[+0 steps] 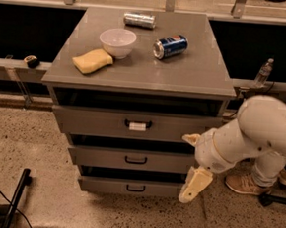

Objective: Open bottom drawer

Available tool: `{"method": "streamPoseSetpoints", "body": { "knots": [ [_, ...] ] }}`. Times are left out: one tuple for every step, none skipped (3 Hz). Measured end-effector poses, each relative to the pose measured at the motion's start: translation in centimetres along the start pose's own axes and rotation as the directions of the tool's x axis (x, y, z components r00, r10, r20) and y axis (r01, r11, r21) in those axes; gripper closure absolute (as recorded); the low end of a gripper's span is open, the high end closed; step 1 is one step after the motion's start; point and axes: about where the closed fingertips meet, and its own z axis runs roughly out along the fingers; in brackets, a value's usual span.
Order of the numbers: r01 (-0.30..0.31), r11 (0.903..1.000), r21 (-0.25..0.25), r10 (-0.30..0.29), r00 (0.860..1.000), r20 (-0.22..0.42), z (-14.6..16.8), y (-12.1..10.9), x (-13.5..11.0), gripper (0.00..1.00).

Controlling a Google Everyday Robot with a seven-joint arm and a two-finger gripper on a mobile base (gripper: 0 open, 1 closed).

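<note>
So the bottom drawer (103, 185) was the lowest of three on the grey cabinet, right down near the speckled floor (39, 177), and it looked shut. It had a plain front with a little black loop handle (135, 188) in the middle. Above it sat the middle drawer (95, 157), then the top drawer (93, 122) with a white label under its handle.

The gripper (194, 185) hung off the white arm (260, 130) at the cabinet's right front corner, level with the middle drawer's right end and pointing down toward the floor. It was near the drawer front but well off to the side of the handle, touching nothing I could see. It was wide open.

On handling, my guess is it's a rigid metal drawer on slides. It shouldn't be fragile, might stick a bit at first, and how heavy it is depends on what's inside, which I couldn't see. The loop is really the only place to grab. It's small and thin, so hook or pinch it dead centre and pull straight out, or it'll probably slip off.

Up on the desk (200, 76) were a white bowl (117, 41), a yellow sponge (91, 61), a blue can (170, 46) and a silver can (139, 19), all out of the way.
</note>
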Motion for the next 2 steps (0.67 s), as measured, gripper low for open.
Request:
{"method": "streamPoseSetpoints", "body": {
  "knots": [
    [-0.028,0.9989,0.039,0.019,0.976,0.216,5.8,-0.4,1.5,0.00],
    [-0.020,0.9967,0.079,-0.001,0.965,0.264,8.7,-1.3,3.0,0.00]
  ]
}}
